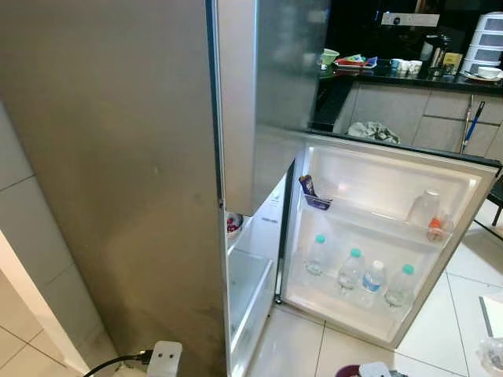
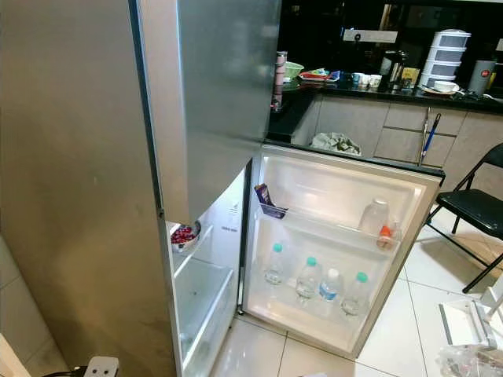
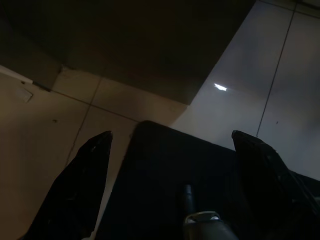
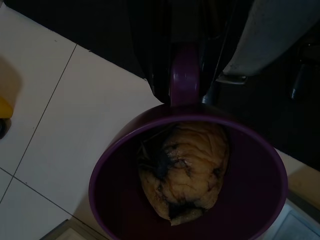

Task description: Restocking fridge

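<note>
Right eye view: chair [image 2: 471, 206] stands beside open fridge door [image 2: 338, 243].

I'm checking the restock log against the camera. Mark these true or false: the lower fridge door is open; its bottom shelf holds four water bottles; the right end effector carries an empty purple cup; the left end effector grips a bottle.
1. The lower fridge door is open: true.
2. Four water bottles stand on its bottom shelf: true.
3. The purple cup at the right end effector is empty: false, it holds a brownish wrinkled food item.
4. The left end effector grips a bottle: false, its fingers are apart, nothing between.
</note>
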You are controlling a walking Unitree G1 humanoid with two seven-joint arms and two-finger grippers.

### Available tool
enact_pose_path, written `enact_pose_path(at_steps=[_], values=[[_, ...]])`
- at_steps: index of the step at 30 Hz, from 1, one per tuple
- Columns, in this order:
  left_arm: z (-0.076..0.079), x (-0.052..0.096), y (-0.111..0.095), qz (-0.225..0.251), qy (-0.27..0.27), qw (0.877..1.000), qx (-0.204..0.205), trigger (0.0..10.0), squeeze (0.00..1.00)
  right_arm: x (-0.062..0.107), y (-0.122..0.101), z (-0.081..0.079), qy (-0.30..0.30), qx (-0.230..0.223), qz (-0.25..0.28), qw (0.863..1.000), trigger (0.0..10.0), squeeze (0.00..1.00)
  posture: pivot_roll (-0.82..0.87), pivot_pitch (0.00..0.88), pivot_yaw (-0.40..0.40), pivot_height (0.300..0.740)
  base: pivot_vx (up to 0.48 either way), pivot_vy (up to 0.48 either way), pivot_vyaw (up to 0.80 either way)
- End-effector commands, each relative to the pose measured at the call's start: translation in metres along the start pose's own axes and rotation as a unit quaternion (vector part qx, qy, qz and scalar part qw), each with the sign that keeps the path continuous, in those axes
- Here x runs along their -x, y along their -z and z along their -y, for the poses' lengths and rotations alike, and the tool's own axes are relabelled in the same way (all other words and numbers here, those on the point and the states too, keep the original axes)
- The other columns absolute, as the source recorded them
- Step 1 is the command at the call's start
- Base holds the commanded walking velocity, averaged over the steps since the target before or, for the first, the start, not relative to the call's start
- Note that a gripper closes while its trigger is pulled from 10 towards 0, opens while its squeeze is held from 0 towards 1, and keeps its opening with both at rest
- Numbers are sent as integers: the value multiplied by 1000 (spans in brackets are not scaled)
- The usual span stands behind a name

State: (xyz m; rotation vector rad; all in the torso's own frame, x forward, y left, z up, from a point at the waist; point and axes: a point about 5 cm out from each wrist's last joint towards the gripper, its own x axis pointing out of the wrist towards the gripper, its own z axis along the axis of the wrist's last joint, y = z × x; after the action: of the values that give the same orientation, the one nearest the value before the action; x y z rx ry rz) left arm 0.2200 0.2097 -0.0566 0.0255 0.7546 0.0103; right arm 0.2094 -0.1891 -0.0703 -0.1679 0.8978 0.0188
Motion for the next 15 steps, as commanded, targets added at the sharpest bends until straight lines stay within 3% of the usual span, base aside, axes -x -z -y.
enact_pose_path(at_steps=[1, 2, 3, 8, 9, 10, 12, 15], values=[[4, -1, -1, 4, 5, 1000, 18, 0, 302, 1, 2, 5, 9, -2, 0, 1000, 10000, 0, -18, 39, -24, 734, 0, 0, 0], [4, -1, -1, 4, 5, 1000, 18, 0, 302, 1, 2, 5, 9, -2, 0, 1000, 10000, 0, -18, 39, -24, 734, 0, 0, 0], [4, -1, -1, 6, 4, 1000, 27, 0, 0, 1, 2, 5, 10, -3, 0, 1000, 10000, 0, -19, 39, -23, 734, 0, 0, 0], [1, -1, -2, 3, -15, 1000, 27, 0, 0, 1, 1, 6, 11, -6, -1, 1000, 10000, 0, -20, 41, -23, 734, 0, 0, 0], [-1, -1, -3, 0, -20, 999, 43, 6078, 0, 1, 1, 6, 11, -6, -1, 1000, 10000, 0, -21, 42, -23, 734, 0, 0, 0], [-1, -2, -4, 3, -17, 998, 54, 10000, 0, 0, 1, 6, 10, -6, -1, 1000, 10000, 0, -21, 42, -22, 734, 0, 0, 0], [-2, -2, -5, 5, -17, 998, 65, 10000, 0, 0, 1, 6, 10, -7, 0, 1000, 10000, 0, -21, 41, -21, 734, 0, 0, 0], [-5, -2, -7, 6, -25, 998, 48, 10000, 0, 0, 1, 5, 10, -7, 0, 1000, 10000, 0, -22, 40, -21, 734, 0, 0, 0]])
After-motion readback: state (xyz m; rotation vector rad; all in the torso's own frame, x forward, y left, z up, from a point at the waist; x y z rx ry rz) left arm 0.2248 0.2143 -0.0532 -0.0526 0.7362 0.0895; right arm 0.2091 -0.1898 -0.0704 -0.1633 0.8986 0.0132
